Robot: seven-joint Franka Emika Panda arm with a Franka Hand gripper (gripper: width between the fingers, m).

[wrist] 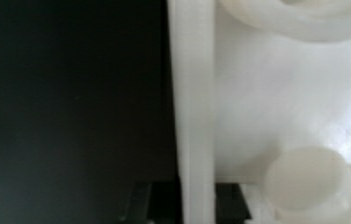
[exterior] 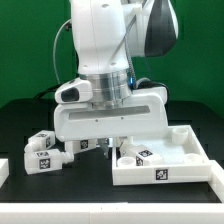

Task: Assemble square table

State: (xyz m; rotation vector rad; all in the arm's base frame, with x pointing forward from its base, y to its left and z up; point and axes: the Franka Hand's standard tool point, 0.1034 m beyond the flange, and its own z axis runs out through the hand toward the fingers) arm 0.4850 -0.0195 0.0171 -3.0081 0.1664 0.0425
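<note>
On the exterior view's left, a loose leg (exterior: 42, 152) and a second leg (exterior: 75, 148) lie on the dark surface (exterior: 15, 138), probably waiting their turn. In the middle, the gripper (exterior: 107, 142) is closed, low at the edge of the tabletop slab (exterior: 190, 172), seemingly to nudge it. Whether it pinches anything is unclear. To the right, a white rim (exterior: 197, 140) walls the slab like a tray, and a tagged leg (exterior: 140, 153) sits inside.

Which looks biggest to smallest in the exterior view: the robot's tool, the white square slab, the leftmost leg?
Tied first: the tool and the square slab look alike; their distance from the camera is unclear, so unranked.
Smallest: the leftmost leg.
</note>
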